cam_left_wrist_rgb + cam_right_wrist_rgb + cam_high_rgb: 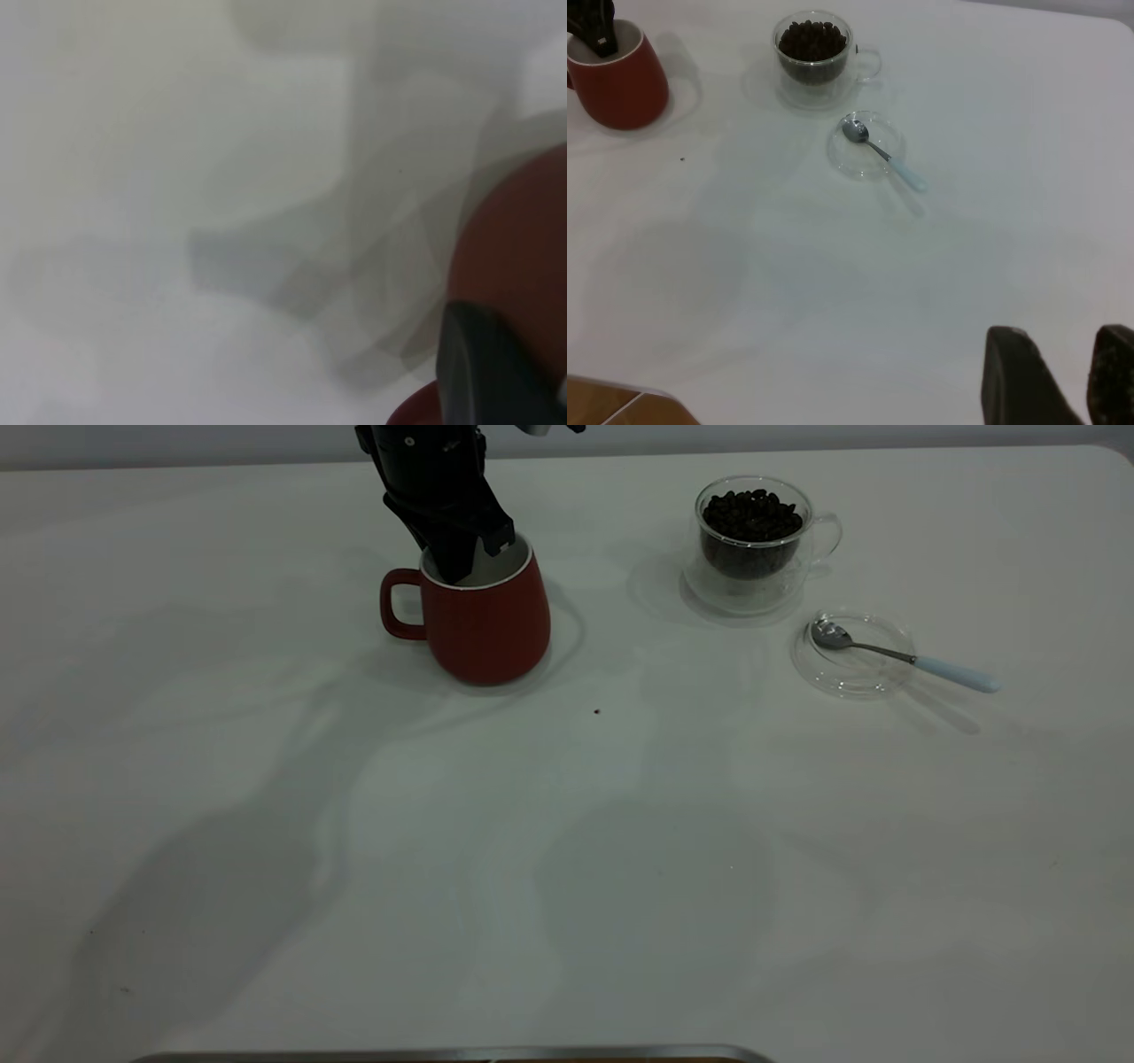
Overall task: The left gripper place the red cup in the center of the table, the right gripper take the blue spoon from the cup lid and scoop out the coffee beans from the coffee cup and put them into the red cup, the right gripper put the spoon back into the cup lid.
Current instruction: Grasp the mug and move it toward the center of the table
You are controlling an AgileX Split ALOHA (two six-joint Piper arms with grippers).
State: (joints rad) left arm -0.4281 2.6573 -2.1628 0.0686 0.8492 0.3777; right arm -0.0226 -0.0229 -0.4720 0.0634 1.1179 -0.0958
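A lone dark speck [596, 711] — beside it, nothing — and a metal edge [443, 1054].

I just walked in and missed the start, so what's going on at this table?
The left gripper grips the rim of the red cup, one finger inside, the cup standing on the table. The blue spoon lies untouched with its bowl on the cup lid, beside the coffee cup full of coffee beans. The right gripper is open, off to the side, away from all of them. No scooping has begun.
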